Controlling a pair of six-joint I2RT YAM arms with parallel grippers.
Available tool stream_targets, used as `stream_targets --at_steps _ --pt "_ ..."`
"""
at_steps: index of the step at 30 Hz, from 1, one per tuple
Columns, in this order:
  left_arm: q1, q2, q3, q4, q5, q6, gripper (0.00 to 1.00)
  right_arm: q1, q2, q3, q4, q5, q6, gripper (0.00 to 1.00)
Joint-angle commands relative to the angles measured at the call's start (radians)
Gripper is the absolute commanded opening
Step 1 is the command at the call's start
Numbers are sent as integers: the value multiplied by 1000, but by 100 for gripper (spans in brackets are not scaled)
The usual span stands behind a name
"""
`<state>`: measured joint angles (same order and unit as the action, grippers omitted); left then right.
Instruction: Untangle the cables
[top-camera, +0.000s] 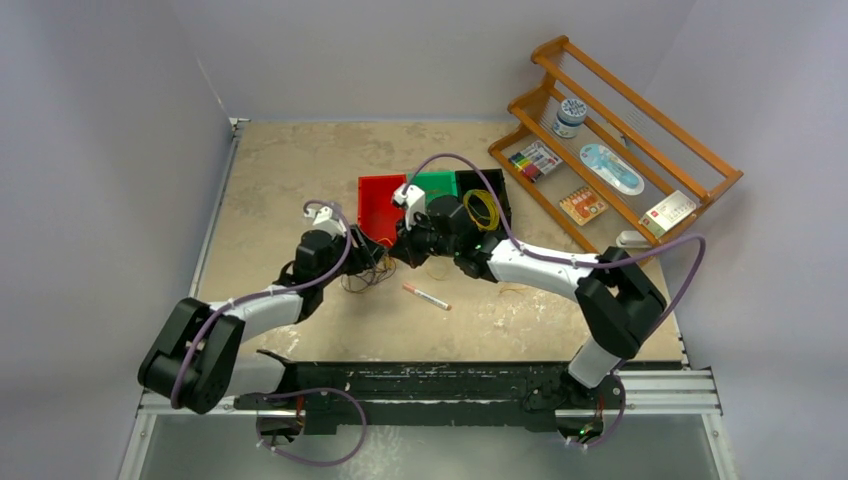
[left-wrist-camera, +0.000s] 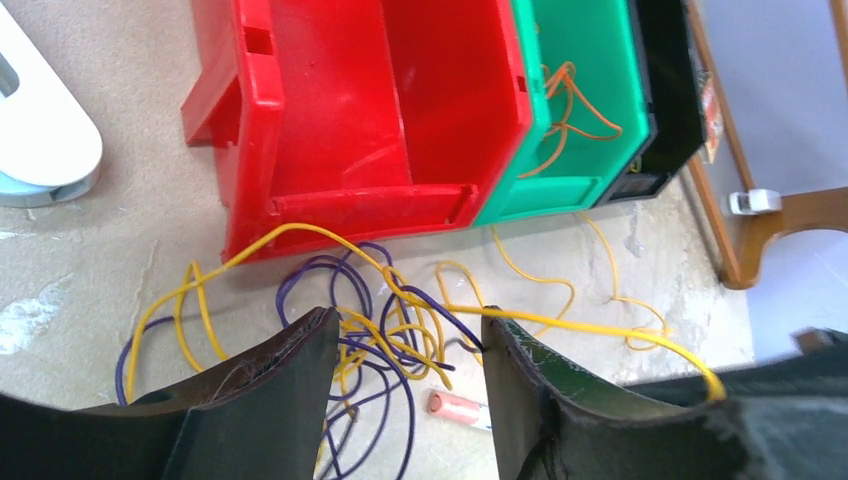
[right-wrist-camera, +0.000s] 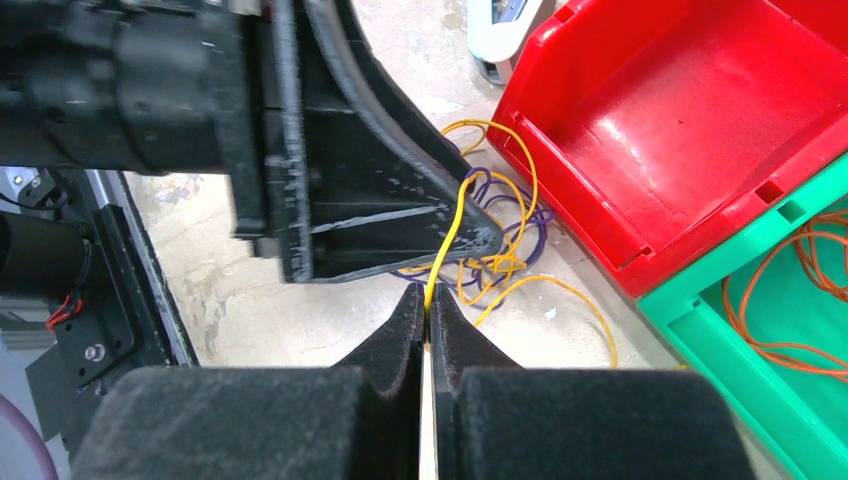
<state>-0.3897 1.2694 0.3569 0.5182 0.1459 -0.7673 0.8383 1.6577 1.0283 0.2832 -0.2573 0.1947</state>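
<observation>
A thin yellow cable (right-wrist-camera: 448, 240) is pinched in the clenched right hand (right-wrist-camera: 427, 300), while the left hand (left-wrist-camera: 408, 335) is about half open over looped purple and yellow cables (left-wrist-camera: 372, 300).

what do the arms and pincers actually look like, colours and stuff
Both the left arm and right arm have chunky black joints linked by smooth white segments, and a lilac hose loops along each. The left pincer has two flat black wedge fingers with scuffed, fraying edges. The right pincer has black fingers with a fuzzy foam-like cover, tapering to points.
</observation>
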Motion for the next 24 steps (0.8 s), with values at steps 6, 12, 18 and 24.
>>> stream_targets --at_steps 6,12,18,24 --pt "-12 139 35 37 -82 20 48 -2 -215 61 14 -3 5 0" --pt "-14 194 18 60 -97 16 44 -2 -334 98 -29 42 -9 0" --pt "-14 224 12 66 -109 18 41 -2 -443 143 -73 98 -57 0" --pt "-15 228 5 59 -125 19 40 -2 -555 179 -112 260 -143 0"
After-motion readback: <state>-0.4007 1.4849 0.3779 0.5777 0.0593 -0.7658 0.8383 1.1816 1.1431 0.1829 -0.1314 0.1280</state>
